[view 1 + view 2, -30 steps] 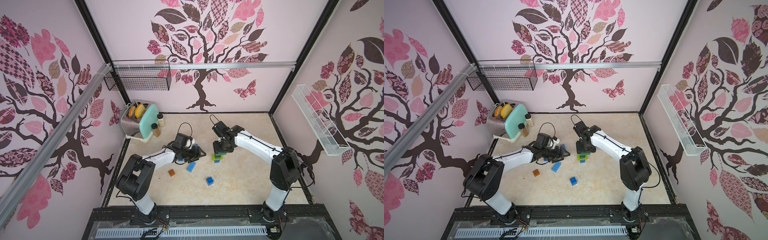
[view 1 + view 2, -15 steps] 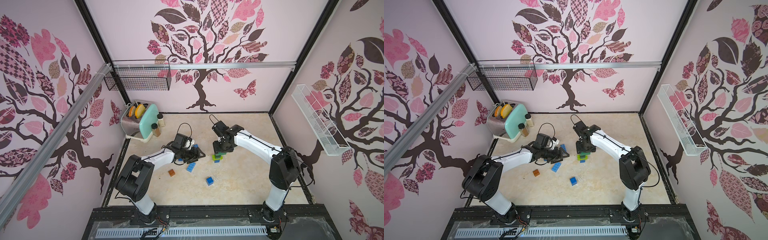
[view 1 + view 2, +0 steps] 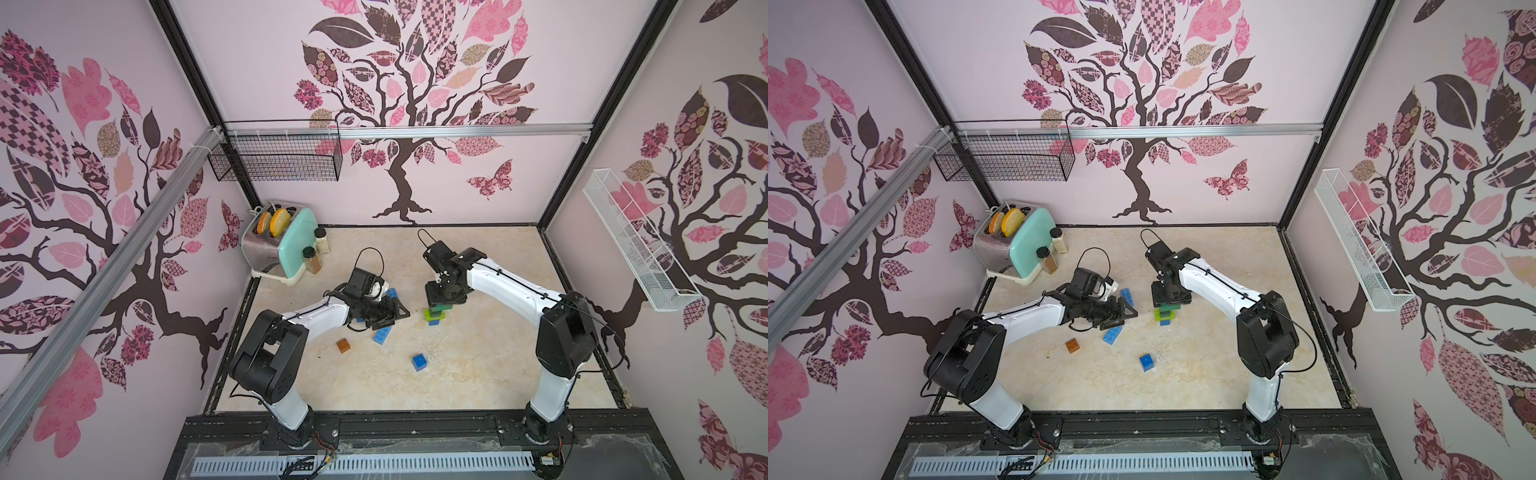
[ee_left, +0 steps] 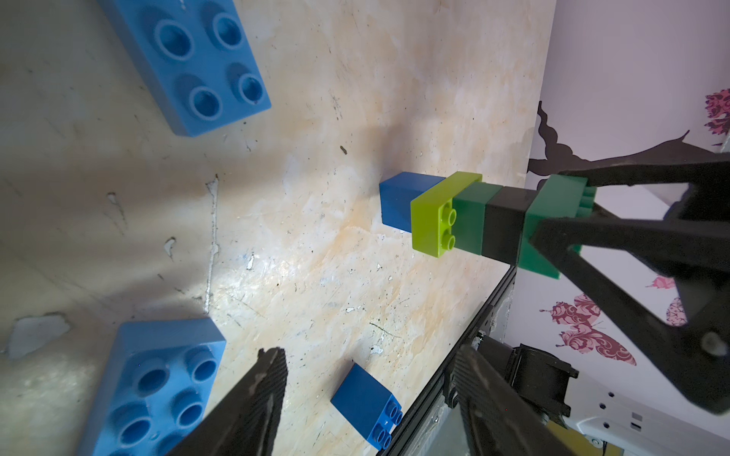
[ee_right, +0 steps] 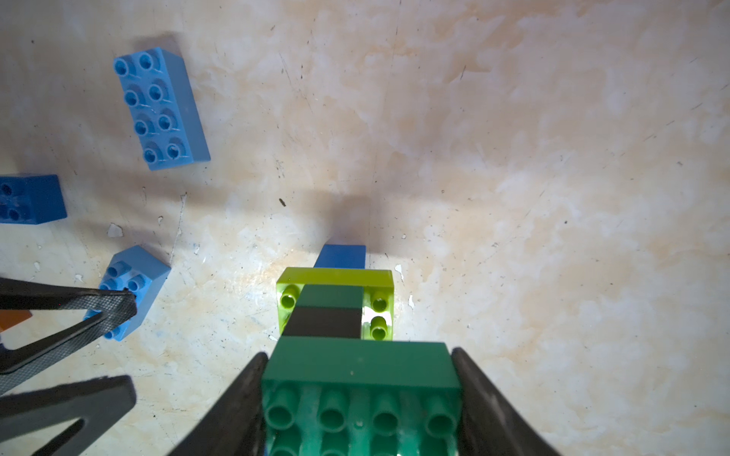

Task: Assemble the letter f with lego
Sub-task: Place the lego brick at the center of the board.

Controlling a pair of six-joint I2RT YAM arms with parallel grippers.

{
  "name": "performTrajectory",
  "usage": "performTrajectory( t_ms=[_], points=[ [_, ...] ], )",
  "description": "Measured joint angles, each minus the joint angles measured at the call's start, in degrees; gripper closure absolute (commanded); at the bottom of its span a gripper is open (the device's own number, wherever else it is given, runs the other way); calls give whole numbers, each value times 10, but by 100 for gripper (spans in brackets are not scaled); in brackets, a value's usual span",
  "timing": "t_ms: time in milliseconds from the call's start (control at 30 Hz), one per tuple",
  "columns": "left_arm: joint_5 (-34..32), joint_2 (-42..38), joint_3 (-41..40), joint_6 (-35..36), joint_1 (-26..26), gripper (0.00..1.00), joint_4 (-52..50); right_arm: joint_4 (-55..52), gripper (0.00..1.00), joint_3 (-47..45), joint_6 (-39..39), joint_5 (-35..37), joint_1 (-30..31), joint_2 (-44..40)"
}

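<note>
Around green brick (image 5: 361,371), right gripper (image 5: 357,355), half-spread

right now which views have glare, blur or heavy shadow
Right wrist view: the dark green brick in the right claw is soft, glare whitens the lime brick, and a shadow darkens the table beyond it. Left wrist view: the left claw is blurred and a shadow darkens the table by the light blue bricks. Both top views: sharp, evenly lit, no glare.

Beige tabletop (image 3: 490,345) open on right arm (image 3: 507,291) side of stacked plastic brick tower (image 3: 434,318); light blue oblong bricks (image 3: 382,334), left gripper (image 3: 399,314) block opposite side.
</note>
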Motion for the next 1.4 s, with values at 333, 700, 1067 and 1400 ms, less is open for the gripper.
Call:
performTrajectory(
  t_ms=[333, 700, 1067, 1400],
  points=[
    [-6, 0, 28, 25, 0, 31, -18, -37, 40, 43, -4, -16, -5, 11],
    [-75, -149, -47, 209, -51, 31, 40, -97, 40, 113, -36, -91, -37, -4],
    [-96, -159, -36, 450, -116, 33, 48, -135, 40, 111, -65, -189, -37, -63],
    [-123, -159, -16, 518, -152, 37, 37, -146, 40, 102, -84, -224, -37, -70]
  ],
)
